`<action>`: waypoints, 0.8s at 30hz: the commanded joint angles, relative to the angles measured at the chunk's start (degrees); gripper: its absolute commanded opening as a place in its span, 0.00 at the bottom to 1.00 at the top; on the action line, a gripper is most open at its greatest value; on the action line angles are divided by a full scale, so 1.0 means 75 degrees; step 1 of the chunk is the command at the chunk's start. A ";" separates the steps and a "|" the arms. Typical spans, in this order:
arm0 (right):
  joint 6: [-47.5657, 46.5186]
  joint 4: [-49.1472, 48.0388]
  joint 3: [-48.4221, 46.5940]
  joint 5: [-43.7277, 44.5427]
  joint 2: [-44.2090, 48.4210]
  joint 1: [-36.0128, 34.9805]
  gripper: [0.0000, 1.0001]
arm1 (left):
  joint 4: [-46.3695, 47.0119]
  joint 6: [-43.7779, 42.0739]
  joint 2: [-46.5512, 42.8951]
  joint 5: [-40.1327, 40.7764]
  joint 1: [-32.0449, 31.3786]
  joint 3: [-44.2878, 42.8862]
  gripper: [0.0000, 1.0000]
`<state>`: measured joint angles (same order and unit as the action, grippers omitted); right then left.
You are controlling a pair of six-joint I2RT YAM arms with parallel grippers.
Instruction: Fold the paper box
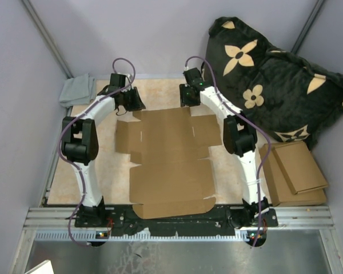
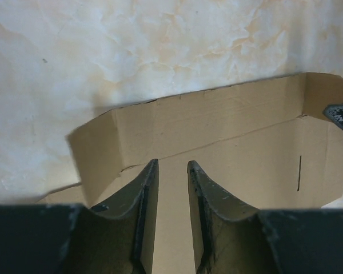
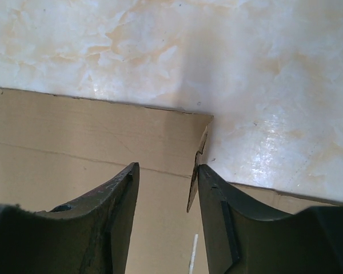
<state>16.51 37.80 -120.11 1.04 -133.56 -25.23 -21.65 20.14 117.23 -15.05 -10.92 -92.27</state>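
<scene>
While the paper box [image 1: 170, 165] is lying flat mid-frame, left gripper [image 2: 172, 164] and right gripper [image 3: 166, 166] are hovering spread over its upper edge.

Bright, even light; mild glare on tabletop [image 3: 274, 123].

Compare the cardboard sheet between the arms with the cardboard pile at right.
The paper box lies opened flat, flaps and tabs showing; the cardboard pile is compact stacked rectangles. The paper box lies left of the right arm; the cardboard pile lies right of it. Both are plain brown.
</scene>
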 commanded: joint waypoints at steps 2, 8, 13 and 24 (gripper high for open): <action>-0.0057 -0.0192 -0.0247 -0.0365 0.0115 -0.0141 0.47 | 0.0406 0.0334 0.0338 -0.0560 -0.0112 -0.0095 0.33; -0.0001 -0.0236 -0.0282 -0.0445 -0.0195 -0.0245 0.47 | 0.0493 0.0477 0.0597 -0.0634 -0.0179 -0.0110 0.33; 0.0080 -0.0173 -0.0390 -0.0502 -0.0543 -0.0245 0.47 | 0.0479 0.0439 0.0566 -0.0521 -0.0173 -0.0056 0.33; 0.0118 -0.0012 -0.0322 -0.0277 -0.0224 -0.0246 0.47 | 0.0076 0.0190 -0.0362 -0.0172 -0.0162 0.0071 0.34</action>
<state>17.19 37.26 -121.27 -1.80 -138.82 -26.83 -19.92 22.79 120.31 -17.54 -11.90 -92.16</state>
